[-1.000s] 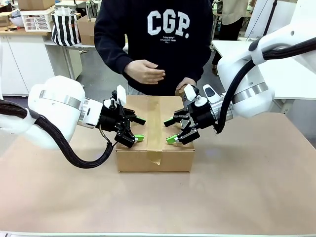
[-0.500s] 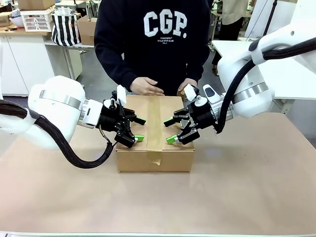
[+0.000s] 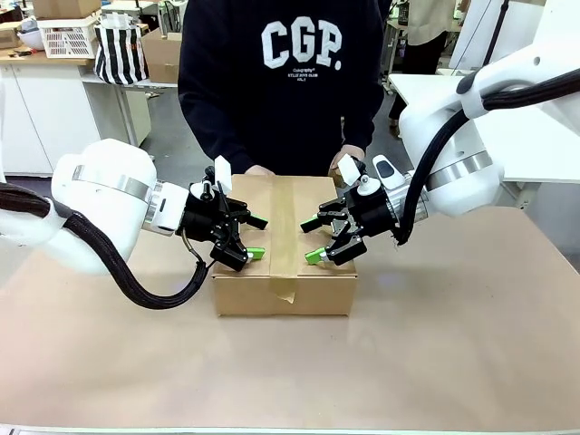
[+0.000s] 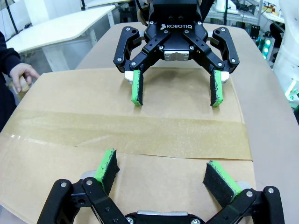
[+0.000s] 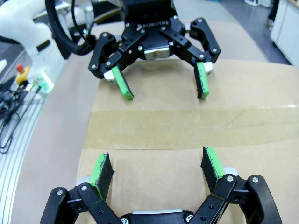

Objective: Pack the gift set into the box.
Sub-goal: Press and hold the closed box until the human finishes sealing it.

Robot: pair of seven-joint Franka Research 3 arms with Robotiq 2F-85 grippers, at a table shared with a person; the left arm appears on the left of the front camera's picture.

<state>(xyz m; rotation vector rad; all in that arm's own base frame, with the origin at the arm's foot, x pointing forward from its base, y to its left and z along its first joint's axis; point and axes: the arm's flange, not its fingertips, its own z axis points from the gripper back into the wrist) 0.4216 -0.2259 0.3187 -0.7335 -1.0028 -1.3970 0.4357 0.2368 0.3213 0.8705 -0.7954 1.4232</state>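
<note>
The box (image 3: 284,272) was plain brown cardboard, with a glossy tan strip of tape (image 3: 283,231) along its top seam. Both the left pincer (image 3: 255,236) and the right pincer (image 3: 311,239) were black with bright green pads, on white arms. The worktop (image 3: 453,344) was a dull pinkish brown. The person's sweatshirt (image 3: 281,82) was dark navy with white lettering.
</note>
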